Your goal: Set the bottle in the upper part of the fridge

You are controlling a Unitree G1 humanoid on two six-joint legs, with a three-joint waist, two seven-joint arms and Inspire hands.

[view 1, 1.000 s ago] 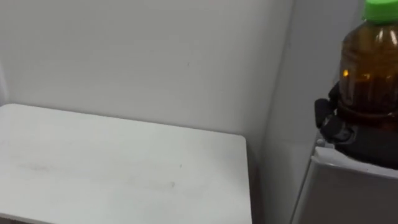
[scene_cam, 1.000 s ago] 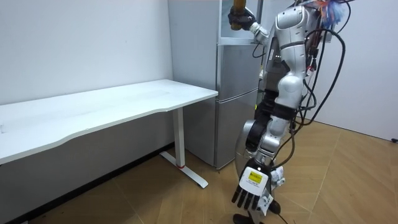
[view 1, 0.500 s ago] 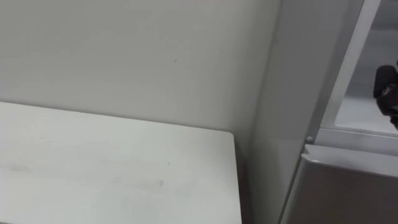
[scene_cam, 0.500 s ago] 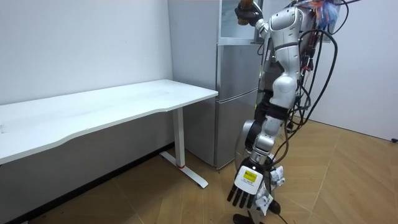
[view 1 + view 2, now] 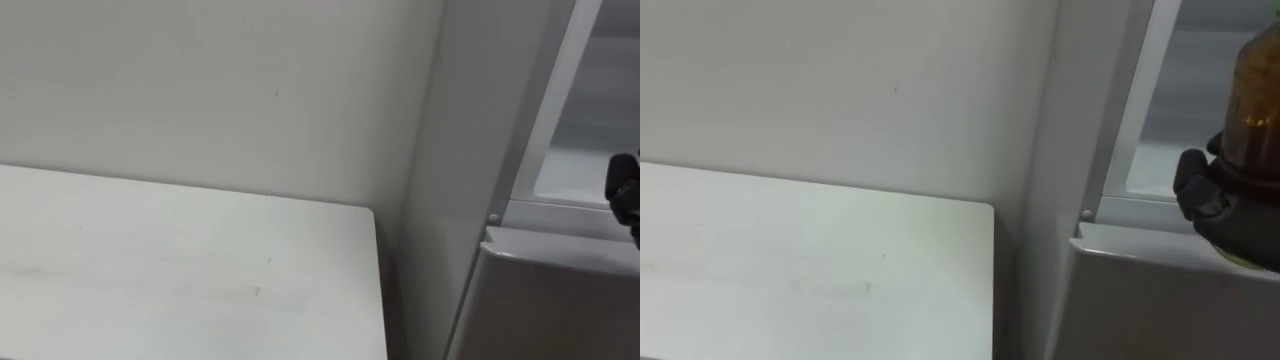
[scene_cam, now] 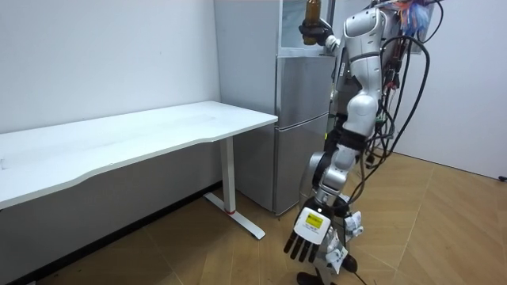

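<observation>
1. Position. The robot stands upright on the wooden floor (image 6: 444,237), close in front of a tall grey upright fridge (image 6: 297,127). The fridge stands at the end of a long white rectangular worktop (image 6: 158,127) set against a pale wall (image 5: 250,80).

2. Fridge. The upper compartment (image 5: 1170,110) is open and its pale interior is exposed. The lower door (image 5: 1170,300) is closed, and its top edge runs just below the opening.

3. Task item. An amber, clear-walled bottle (image 5: 1255,100) stands upright at the front of the upper compartment, just above the top edge of the lower door. In the room view the bottle (image 6: 312,9) shows at the mouth of the opening, level with the robot's shoulder. Whether its base rests on the compartment floor cannot be told, as the hand largely hides it.

4. Right hand. The right hand (image 5: 1210,200) is raised on an extended arm. Its dark fingers (image 5: 1192,185) are curled round the lower body of the bottle in a closed grasp.

5. Left hand. The left hand (image 6: 307,236) hangs low beside the legs, near the floor and well apart from the fridge opening. Its fingers are relaxed, nearly straight, pointing downward, and hold nothing.

6. Worktop. The near corner of the worktop lies just beside the fridge's side wall.
</observation>
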